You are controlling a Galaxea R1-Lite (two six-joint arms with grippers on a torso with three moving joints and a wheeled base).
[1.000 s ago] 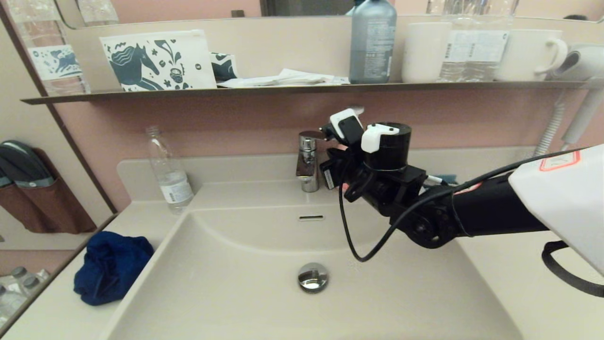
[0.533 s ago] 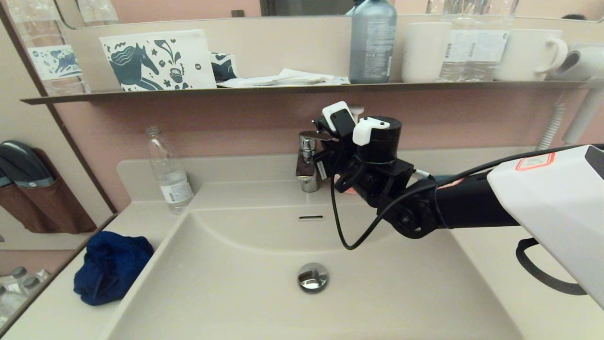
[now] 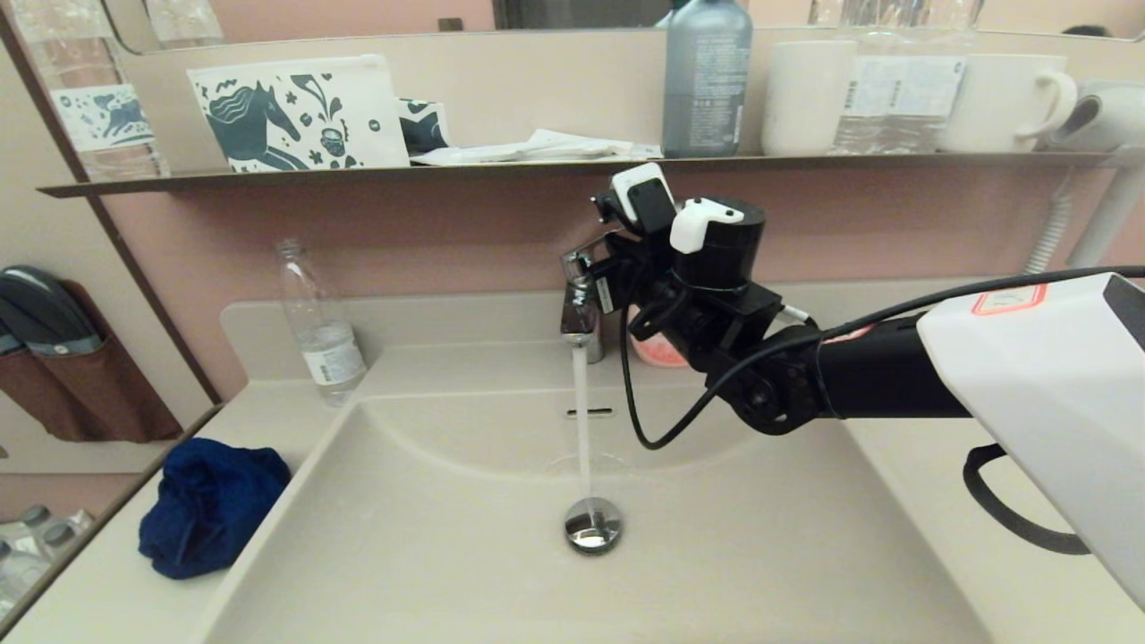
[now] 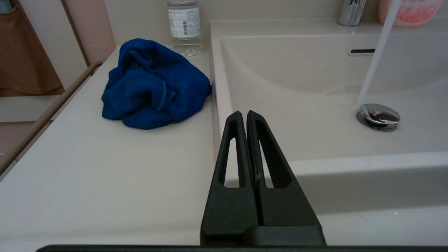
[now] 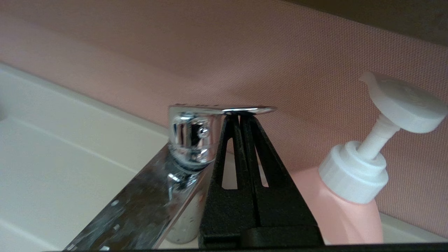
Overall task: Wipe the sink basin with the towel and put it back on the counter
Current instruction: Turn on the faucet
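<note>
The blue towel (image 3: 210, 505) (image 4: 154, 85) lies crumpled on the counter (image 3: 116, 608) (image 4: 87, 168), against the left rim of the sink basin (image 3: 429, 537) (image 4: 315, 133). My right gripper (image 3: 617, 268) (image 5: 239, 117) is shut, its tips pressed up under the raised chrome lever (image 5: 224, 110) of the faucet (image 3: 581, 309). Water (image 3: 581, 420) (image 4: 376, 56) runs down onto the chrome drain plug (image 3: 592, 525) (image 4: 379, 114). My left gripper (image 4: 243, 114) is shut and empty, low at the basin's front left corner, and is out of the head view.
A clear plastic bottle (image 3: 320, 322) stands on the counter behind the towel. A pink soap dispenser (image 3: 657, 349) (image 5: 353, 189) sits right of the faucet. The dark shelf (image 3: 358, 177) above carries a pouch, bottles and mugs. A hair dryer (image 3: 1105, 116) hangs at far right.
My right gripper moved left to the faucet and rose under its lever. The lever tilted up and water started running into the basin. The towel has not moved.
</note>
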